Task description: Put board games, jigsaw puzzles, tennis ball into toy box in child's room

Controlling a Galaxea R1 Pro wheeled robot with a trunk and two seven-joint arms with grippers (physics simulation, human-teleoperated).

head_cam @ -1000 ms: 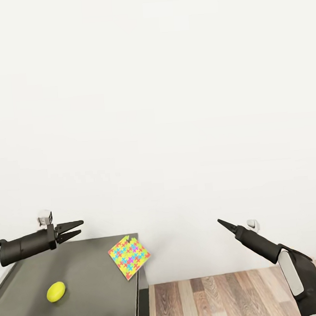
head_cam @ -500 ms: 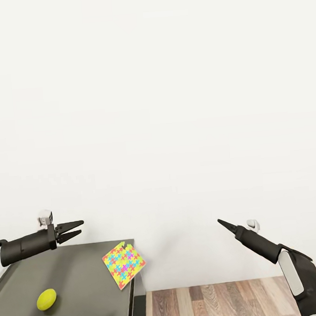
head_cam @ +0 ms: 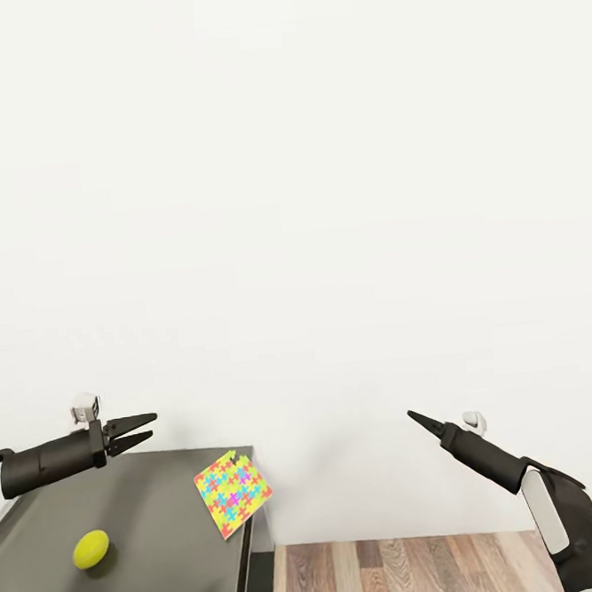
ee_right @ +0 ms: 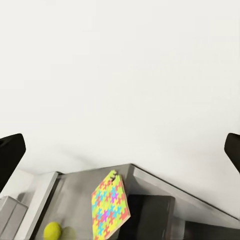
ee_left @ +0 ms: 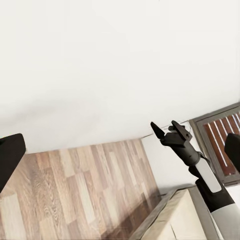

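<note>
- Head view: L gripper (head_cam: 144, 427) hangs above the far-left part of the dark-grey cabinet top (head_cam: 154, 530); jaws parted a bit, nothing between them.
- R gripper (head_cam: 413, 417) is out over the wood floor (head_cam: 424, 571), well apart from the cabinet, in front of the white wall (head_cam: 324, 196). From the head view its fingers line up into one point, so can't tell there.
- L wrist view sees the R gripper (ee_left: 166, 129) from across: two fingers spread, empty. So R is released.
- R wrist view: own fingertips (ee_right: 10, 155) sit at opposite frame edges, wide apart, nothing held.
- L wrist view: own fingertip (ee_left: 10, 155) at one edge, other at the opposite edge; also apart, empty.
- Ball (head_cam: 91, 549): yellow-green, on the cabinet top, toward its left side and near edge. Also in R wrist view (ee_right: 52, 230).
- Puzzle (head_cam: 232, 493): multicolour interlocking pattern, lies at the cabinet's far-right corner, rotated diamond-wise, one corner overhanging the right edge. R wrist view (ee_right: 110, 210) shows the same: at the top's edge, well apart from the ball.
- Neither gripper touches ball or puzzle.
- Cabinet right side drops dark-grey to the floor; floor planks run to the wall.
- L wrist view also shows floor (ee_left: 75, 190), a beige slab w/ dark edge (ee_left: 175, 220) low in frame, and a brown slatted panel (ee_left: 220, 140) behind the R arm; can't tell what those are.
</note>
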